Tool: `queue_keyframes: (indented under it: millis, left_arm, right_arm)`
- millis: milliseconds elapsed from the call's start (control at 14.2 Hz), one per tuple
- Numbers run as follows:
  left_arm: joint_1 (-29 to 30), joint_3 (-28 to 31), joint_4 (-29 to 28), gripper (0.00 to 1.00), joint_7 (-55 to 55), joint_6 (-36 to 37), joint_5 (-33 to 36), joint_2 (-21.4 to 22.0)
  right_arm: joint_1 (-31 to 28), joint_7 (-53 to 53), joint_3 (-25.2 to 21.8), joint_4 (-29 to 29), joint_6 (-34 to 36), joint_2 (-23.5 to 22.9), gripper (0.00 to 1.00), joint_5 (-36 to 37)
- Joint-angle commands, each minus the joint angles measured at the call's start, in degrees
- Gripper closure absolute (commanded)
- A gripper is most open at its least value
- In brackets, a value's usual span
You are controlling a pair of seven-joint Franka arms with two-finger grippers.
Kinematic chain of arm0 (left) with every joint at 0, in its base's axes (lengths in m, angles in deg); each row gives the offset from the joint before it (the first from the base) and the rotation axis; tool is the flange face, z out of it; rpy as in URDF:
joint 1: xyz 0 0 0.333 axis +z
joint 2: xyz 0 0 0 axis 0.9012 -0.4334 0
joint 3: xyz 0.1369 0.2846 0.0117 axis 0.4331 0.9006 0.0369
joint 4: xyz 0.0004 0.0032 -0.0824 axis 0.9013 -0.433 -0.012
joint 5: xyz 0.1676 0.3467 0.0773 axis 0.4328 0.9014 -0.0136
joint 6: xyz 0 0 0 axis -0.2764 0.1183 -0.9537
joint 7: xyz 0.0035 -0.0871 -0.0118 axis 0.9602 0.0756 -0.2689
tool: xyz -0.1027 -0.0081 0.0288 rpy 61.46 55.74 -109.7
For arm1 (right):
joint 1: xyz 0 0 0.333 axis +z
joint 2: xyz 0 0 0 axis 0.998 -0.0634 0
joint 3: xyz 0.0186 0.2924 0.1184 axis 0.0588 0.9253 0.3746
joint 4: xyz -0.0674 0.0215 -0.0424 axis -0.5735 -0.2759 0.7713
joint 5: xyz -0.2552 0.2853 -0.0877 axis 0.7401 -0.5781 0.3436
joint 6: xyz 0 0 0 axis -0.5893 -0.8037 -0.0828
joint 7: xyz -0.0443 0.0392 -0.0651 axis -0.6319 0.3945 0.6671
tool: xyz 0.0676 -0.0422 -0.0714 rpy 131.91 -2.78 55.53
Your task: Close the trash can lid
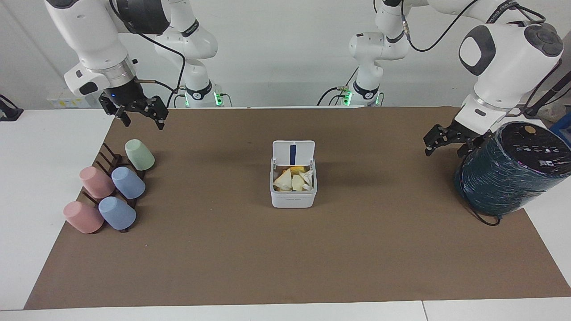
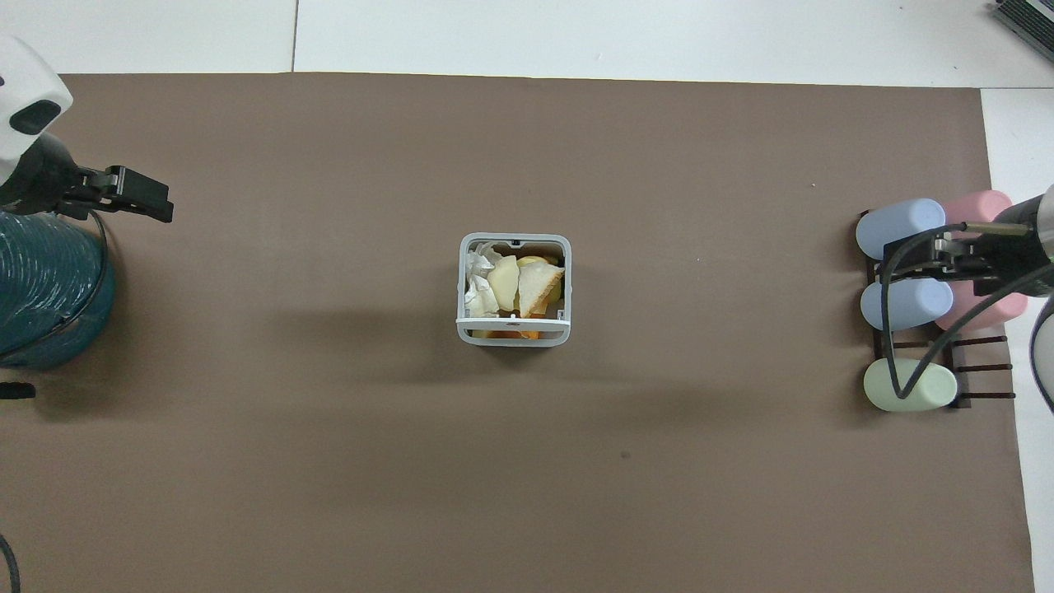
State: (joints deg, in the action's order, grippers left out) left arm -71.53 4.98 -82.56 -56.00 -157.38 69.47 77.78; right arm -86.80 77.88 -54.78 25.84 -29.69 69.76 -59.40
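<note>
A: Where's the trash can point(image 1: 293, 189) sitting for you?

B: Dead centre of both frames, on the brown mat over the surface point(image 1: 276, 263). The lid point(image 1: 293, 153) stands upright on its hinge at the edge nearer the robots, blue strip on its inner face turned toward the facing camera. Crumpled paper and yellowish scraps point(image 1: 294, 179) fill the box close to the rim

A: And the arms?

B: I've got both parked wide. The left end effector point(image 1: 446, 143) hangs at the right of the facing frame, just beside the teal wrapped cylinder point(image 1: 513, 174), fingers spread and holding nothing. The right end effector point(image 1: 139, 113) hangs at the upper left of that frame, above the rack of cups point(image 1: 111, 189), also released and empty

A: What worries you from here?

B: Three things, as I judge it. The can looks light and nothing braces it, so a push on the lid from the side could slide or tip the whole box instead of swinging the hinge. The scraps ride high, so the lid may stop on them and never latch. And whichever arm I bring in starts next to clutter: the left could clip the cylinder or its cable, the right could knock a cup off the rack
</note>
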Motion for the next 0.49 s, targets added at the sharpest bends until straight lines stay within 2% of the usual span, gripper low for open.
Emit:
queue_keyframes:
  millis: [0,211,421]
  left_arm:
    - [-1.3,0.2,-3.7,0.0,0.1,-1.0,-0.5,2.7]
    - [-1.3,0.0,-3.9,0.0,0.4,-1.4,-0.5,2.8]
    - [-6.0,-0.1,-6.3,0.0,0.7,-2.5,-0.5,3.9]
  right_arm:
    - [-0.9,1.1,0.6,0.4,0.6,0.4,0.0,-0.4]
    - [-0.9,1.1,0.6,0.4,0.6,0.4,0.0,-0.4]
    - [-0.9,1.1,0.6,0.4,0.5,0.4,0.0,-0.4]
